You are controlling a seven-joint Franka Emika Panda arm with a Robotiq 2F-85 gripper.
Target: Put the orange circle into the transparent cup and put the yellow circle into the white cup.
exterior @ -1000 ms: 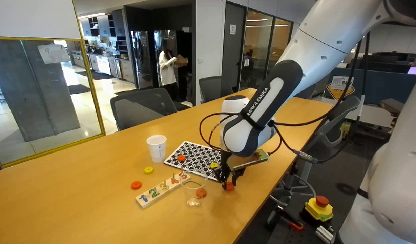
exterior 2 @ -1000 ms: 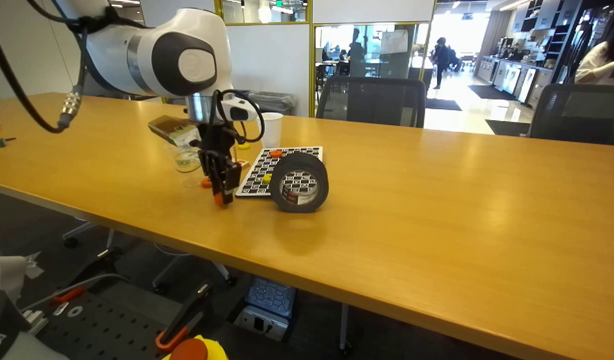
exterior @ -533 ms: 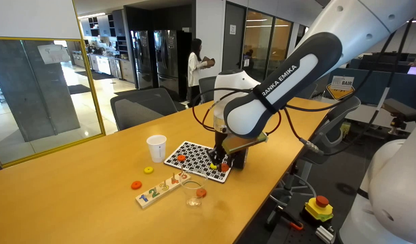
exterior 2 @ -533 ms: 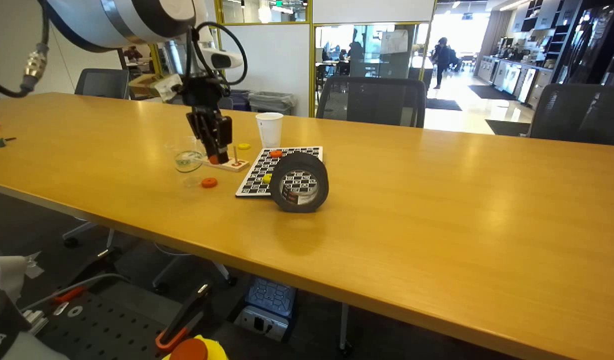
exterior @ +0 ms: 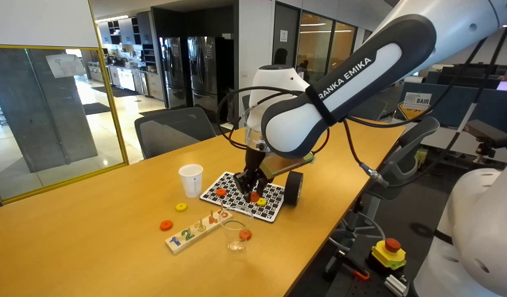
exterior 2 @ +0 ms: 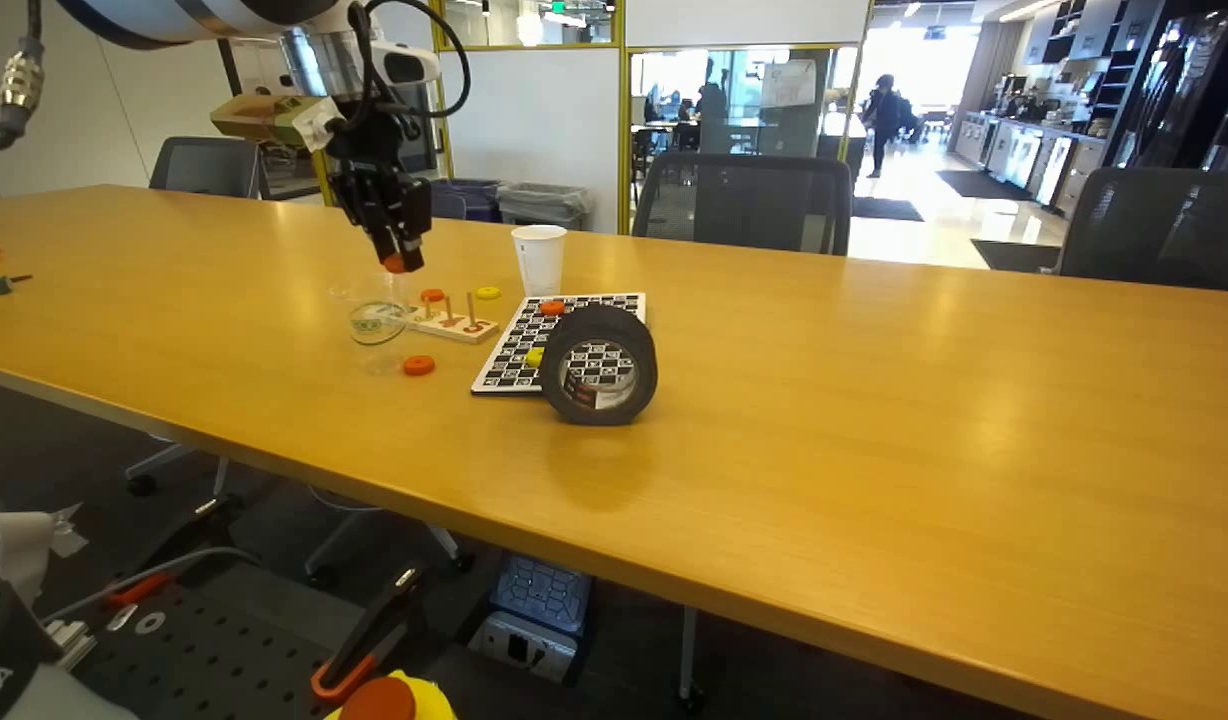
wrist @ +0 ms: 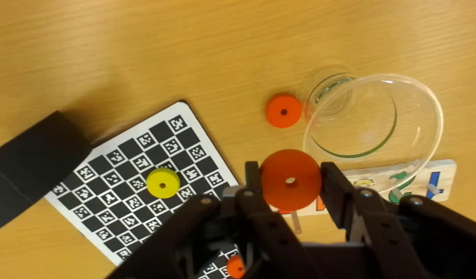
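Lettering on the arm (exterior: pixel 348 78) reads "RANKA EMIKA", and a sign (exterior: pixel 417 100) across the room shows "BAIR". Coloured numerals 1 to 5 mark the wooden number board (exterior: pixel 197 233), set with thin pegs (exterior 2: pixel 471 310). Green print on the transparent cup (wrist: pixel 371 131), glossy and wide at the rim, and a grey mark on the tapered, opaque white cup (exterior: pixel 190 183) are too small to read. The gripper (wrist: pixel 291 179) is clamped on the orange circle (wrist: pixel 291 164), a smooth round disc with a central hole, up above the desk (exterior: pixel 92 239) near the transparent cup; another orange disc (wrist: pixel 283 101) lies just beside that cup. One yellow circle (wrist: pixel 163 176) sits on a flat panel (wrist: pixel 134 201) patterned with black squares and square codes; a second yellow circle (exterior: pixel 179 209) lies on the desk near the white cup. A matte black tape roll (exterior 2: pixel 599 322) stands on edge by the panel. The desk is honey-coloured, with fine grain. Around it are mesh-backed chairs (exterior: pixel 173 132), and beyond them dark, shiny refrigerators (exterior: pixel 202 70) and a gold-framed glass pane (exterior: pixel 59 111).
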